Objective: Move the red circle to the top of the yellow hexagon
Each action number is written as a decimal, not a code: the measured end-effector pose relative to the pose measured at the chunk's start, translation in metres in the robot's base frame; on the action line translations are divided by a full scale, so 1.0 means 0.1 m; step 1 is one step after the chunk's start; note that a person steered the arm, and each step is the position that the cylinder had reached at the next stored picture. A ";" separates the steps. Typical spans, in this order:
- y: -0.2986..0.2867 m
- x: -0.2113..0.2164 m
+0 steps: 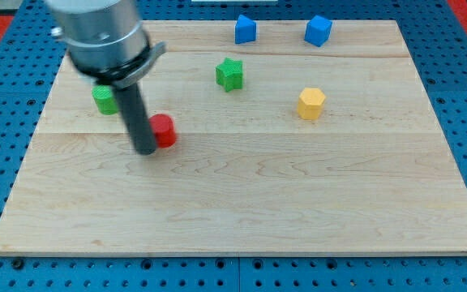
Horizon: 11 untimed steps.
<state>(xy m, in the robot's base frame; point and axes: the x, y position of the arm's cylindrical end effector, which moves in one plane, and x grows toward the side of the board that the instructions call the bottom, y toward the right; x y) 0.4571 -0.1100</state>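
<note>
The red circle (164, 130) lies on the wooden board at the view's left of centre. My tip (147, 150) rests on the board right against the red circle's left side, just below and left of it. The yellow hexagon (310, 103) sits far to the view's right of the red circle, slightly higher in the view. The rod and the arm's body rise from the tip to the view's top left and hide part of the board there.
A green block (104, 100), partly hidden by the rod, sits left of the red circle. A green star (229, 74) lies above centre. Two blue blocks (245, 29) (318, 30) sit near the board's top edge. The wooden board (242, 203) lies on a blue pegboard.
</note>
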 end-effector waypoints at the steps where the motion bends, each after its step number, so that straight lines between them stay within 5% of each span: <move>1: 0.39 -0.41; 2: 0.55 -0.58; 3: -0.05 -0.59; 7: 1.76 -0.96; 9: 1.47 -0.62; 11: 2.25 -0.83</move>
